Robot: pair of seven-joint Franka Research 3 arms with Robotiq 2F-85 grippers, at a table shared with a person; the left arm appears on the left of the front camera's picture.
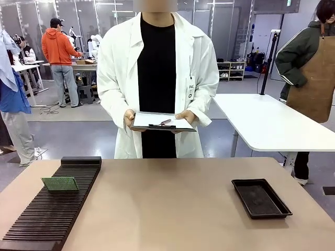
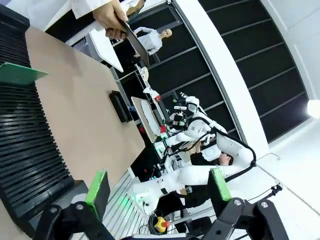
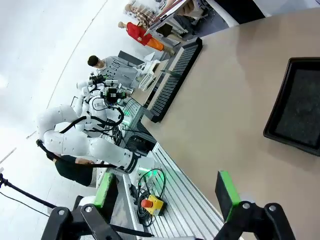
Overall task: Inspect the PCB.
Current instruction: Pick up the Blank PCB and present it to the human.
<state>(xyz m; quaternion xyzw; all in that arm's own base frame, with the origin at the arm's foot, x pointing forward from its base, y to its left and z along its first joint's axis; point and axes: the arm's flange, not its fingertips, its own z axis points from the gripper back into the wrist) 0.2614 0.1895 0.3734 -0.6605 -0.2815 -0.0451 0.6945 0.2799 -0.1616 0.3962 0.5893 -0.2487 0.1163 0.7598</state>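
Front view: the PCB point(image 1: 59, 183) sits on edge in the black slotted rack point(image 1: 52, 209) at the left of the surface point(image 1: 167, 209) (the black tray point(image 1: 260, 197) lies well apart, right). The left pincer point(image 2: 159, 186) and right pincer point(image 3: 166, 192) both gape wide, holding nothing.

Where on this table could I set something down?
The widest bare patch of the tan table is its middle, between the long black slotted rack on the left and the shallow black tray on the right. The far edge, before the person's white clipboard, is bare too. The left is crowded: the rack holds a thin green PCB.
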